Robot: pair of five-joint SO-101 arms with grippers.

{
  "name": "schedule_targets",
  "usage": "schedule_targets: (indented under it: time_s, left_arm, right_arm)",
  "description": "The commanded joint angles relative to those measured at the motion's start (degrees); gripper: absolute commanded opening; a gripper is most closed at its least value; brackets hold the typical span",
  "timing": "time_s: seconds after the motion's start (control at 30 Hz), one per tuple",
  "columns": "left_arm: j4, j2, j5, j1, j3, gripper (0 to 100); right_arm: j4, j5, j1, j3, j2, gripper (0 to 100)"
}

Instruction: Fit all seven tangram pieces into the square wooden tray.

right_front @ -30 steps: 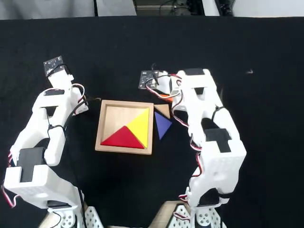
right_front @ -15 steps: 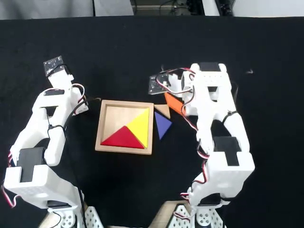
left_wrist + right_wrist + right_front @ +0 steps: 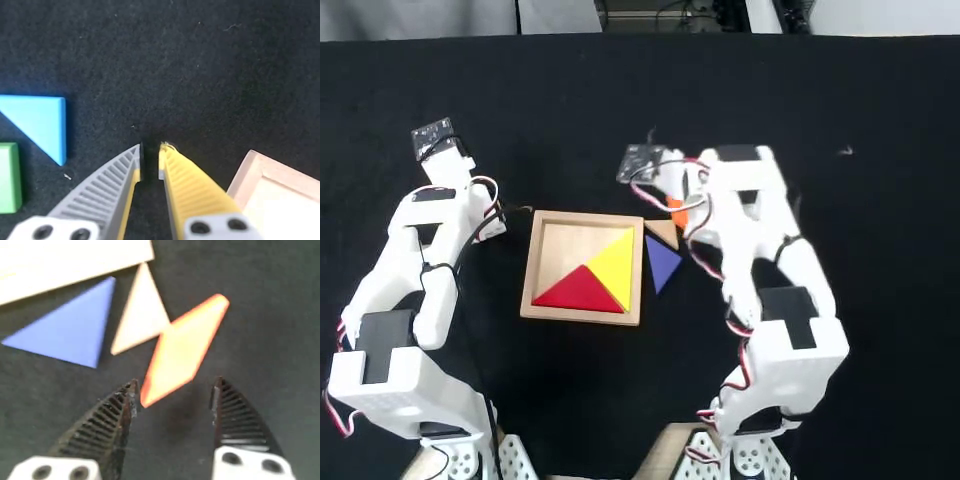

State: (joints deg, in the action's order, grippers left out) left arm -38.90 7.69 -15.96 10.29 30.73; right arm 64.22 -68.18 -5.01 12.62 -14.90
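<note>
Right claw (image 3: 174, 386): part open, holding nothing. We log the orange piece (image 3: 182, 350) flat on the table just ahead of its tips, its near corner lying between the 2 fingers, not gripped.

Beyond that claw, in order outward:
- tan triangle (image 3: 140, 315), which appears to touch the orange piece at 1 corner;
- blue triangle (image 3: 70, 330), just beside the tan one;
- tray (image 3: 532, 270), past both, with the blue and tan triangles lying along its outer edge.

Left claw (image 3: 151, 149): fingers all but together, only a sliver between them, nothing held. We note a tray corner near it on 1 side; on the other side, apart from the tips, lie the cyan triangle (image 3: 42, 122) and the green piece (image 3: 9, 177), the 2 close together.

Tally, as we judge it:
- In the tray: 2 of 7, the red triangle (image 3: 578, 292) and the yellow triangle (image 3: 613, 262), edge to edge, filling about half the floor.
- Outside: 5 of 7, namely orange, tan, blue, cyan, green.
- Likely next item: the orange piece, given the right claw's position over it.
</note>
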Motion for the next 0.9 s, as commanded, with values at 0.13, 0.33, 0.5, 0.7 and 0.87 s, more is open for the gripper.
schedule_targets:
  time_s: [0.13, 0.33, 0.5, 0.7, 0.87]
  left_arm:
    - [0.9, -2.7, 0.7, -0.6, -0.4, 8]
    - [0.9, -2.7, 0.7, -0.6, -0.4, 8]
    - [0.9, -2.7, 0.7, -0.7, -0.4, 8]
    - [0.9, -2.7, 0.7, -0.7, -0.4, 8]
    - [0.9, -2.7, 0.7, -0.7, -0.4, 8]
  right_arm:
    - [-7.2, 1.0, -3.3, 4.0, 1.7, 24.0]
    - [-13.4, 3.0, -3.2, 4.4, -1.1, 24.0]
    - [-13.7, 2.9, -2.5, 1.3, -4.4, 18.6]
    - [-13.9, 2.8, -2.4, 0.6, -4.1, 3.8]
    - [-14.6, 1.8, -2.1, 0.4, -4.0, 1.1]
